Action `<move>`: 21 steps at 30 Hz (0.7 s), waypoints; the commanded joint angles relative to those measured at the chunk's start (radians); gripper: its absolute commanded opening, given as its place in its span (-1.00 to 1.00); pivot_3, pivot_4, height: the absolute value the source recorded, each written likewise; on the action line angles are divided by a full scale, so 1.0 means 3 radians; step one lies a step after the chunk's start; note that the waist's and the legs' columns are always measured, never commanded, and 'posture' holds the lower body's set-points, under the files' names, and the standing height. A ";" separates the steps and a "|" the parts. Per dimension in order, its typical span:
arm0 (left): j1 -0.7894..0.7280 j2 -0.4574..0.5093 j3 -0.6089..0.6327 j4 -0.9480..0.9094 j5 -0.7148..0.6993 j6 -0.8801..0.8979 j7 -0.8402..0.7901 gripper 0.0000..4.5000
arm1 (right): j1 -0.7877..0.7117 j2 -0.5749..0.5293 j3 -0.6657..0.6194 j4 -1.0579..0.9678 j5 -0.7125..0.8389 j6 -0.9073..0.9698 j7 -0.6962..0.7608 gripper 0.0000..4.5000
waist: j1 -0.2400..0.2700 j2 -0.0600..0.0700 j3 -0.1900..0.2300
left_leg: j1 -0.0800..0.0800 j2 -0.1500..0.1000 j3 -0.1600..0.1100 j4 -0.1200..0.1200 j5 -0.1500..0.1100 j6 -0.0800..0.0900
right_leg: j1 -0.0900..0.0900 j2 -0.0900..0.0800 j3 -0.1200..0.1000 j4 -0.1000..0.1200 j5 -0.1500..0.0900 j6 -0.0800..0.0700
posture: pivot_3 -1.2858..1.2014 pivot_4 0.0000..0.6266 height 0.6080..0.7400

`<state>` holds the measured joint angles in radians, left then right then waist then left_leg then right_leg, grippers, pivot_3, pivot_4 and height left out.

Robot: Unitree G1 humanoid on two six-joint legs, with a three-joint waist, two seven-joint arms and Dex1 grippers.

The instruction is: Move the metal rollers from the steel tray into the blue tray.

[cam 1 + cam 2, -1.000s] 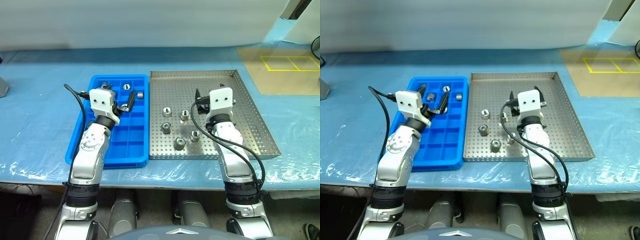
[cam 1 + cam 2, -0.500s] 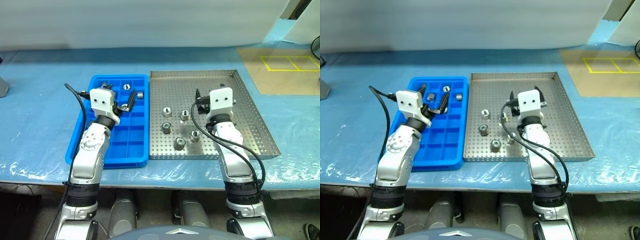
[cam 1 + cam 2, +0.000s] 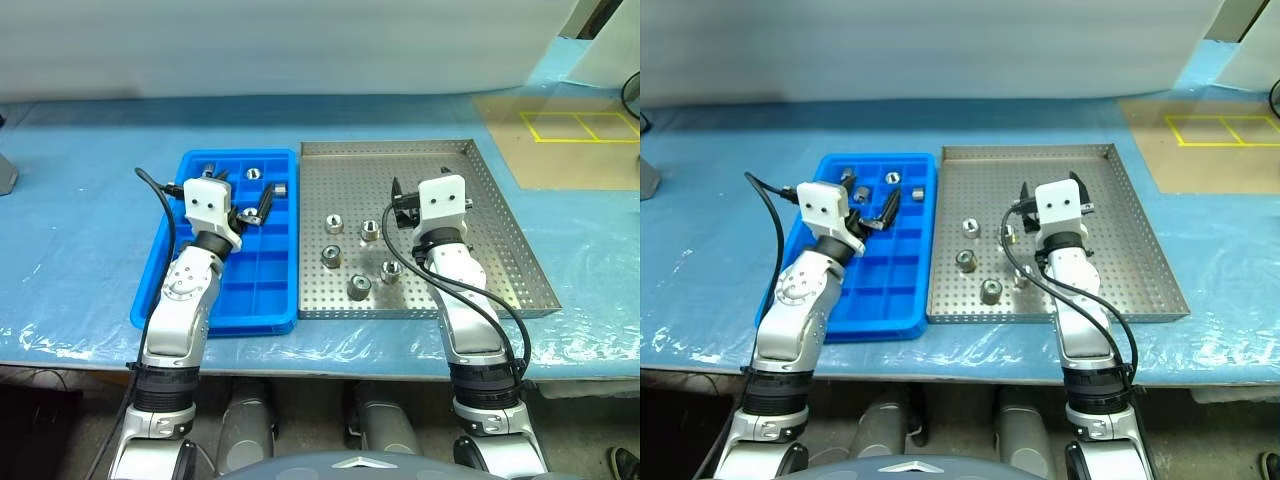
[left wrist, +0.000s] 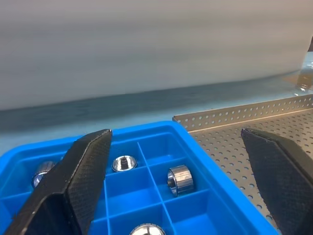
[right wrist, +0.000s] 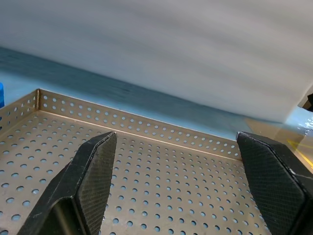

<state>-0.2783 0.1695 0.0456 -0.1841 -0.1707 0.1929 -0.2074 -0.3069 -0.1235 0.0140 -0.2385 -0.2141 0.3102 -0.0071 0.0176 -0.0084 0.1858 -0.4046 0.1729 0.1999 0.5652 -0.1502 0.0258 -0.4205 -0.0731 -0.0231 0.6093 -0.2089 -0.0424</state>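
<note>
The steel tray (image 3: 350,170) lies at centre right and holds several metal rollers, among them one (image 3: 334,223) towards the blue tray, one (image 3: 370,230) beside it and one (image 3: 359,287) by the front rim. To its left lies the blue tray (image 3: 255,285), with rollers (image 4: 180,178) in its far compartments. My left gripper (image 3: 240,190) hovers open over the blue tray's far half, empty. My right gripper (image 5: 181,147) hovers open over the steel tray's far half, just right of the rollers, holding nothing.
Both trays rest on a table under blue plastic sheeting (image 3: 80,240). A tan board with yellow tape lines (image 3: 575,140) sits at the far right. A white wall (image 3: 300,40) closes off the back.
</note>
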 commanded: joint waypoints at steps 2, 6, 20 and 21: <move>-0.0063 0.0038 0.0056 0.0095 -0.0015 -0.0180 -0.0075 0.99 | 0.0004 0.0007 0.0009 -0.0199 -0.0040 -0.0018 -0.0039 0.80 | -0.0002 0.0000 0.0000 | 0.0000 0.0000 0.0000 0.0000 0.0000 0.0000 | 0.0000 0.0000 0.0000 0.0000 0.0000 0.0000 | -0.06 -0.52 1.00; -0.0108 0.0040 0.0095 0.0154 -0.0120 -0.0159 -0.0151 0.99 | 0.0006 -0.0007 -0.0018 -0.0235 -0.0048 0.0003 -0.0037 0.80 | -0.0007 0.0000 0.0000 | 0.0000 0.0000 0.0000 0.0000 0.0000 0.0000 | 0.0000 0.0000 0.0000 0.0000 0.0000 0.0000 | -0.08 -0.52 1.00; -0.1931 0.0672 -0.0551 0.1062 -0.0664 0.0091 -0.2634 0.99 | -0.0138 -0.0898 -0.0354 -0.0527 0.1465 0.0764 0.1788 0.80 | -0.0003 0.0011 -0.0003 | 0.0007 -0.0002 0.0002 0.0019 -0.0003 0.0007 | 0.0008 -0.0003 0.0004 0.0016 0.0001 -0.0002 | -0.14 -0.52 1.00; -0.2028 0.0664 -0.0629 0.1212 -0.0621 -0.0002 -0.2814 0.99 | -0.0146 -0.1009 -0.0436 -0.0533 0.1554 0.0803 0.1867 0.80 | -0.0007 0.0011 -0.0003 | 0.0007 -0.0002 0.0003 0.0018 -0.0003 0.0007 | 0.0008 -0.0003 0.0005 0.0015 0.0001 -0.0002 | -0.16 -0.52 1.00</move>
<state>-0.8458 0.3559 -0.1173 0.1323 -0.3536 0.2347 -0.9440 -0.3217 -0.3898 -0.0499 -0.3351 0.1811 0.5273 0.4912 0.0156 -0.0052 0.1848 -0.4025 0.1727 0.2008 0.5709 -0.1511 0.0280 -0.4180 -0.0738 -0.0217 0.6139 -0.2085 -0.0431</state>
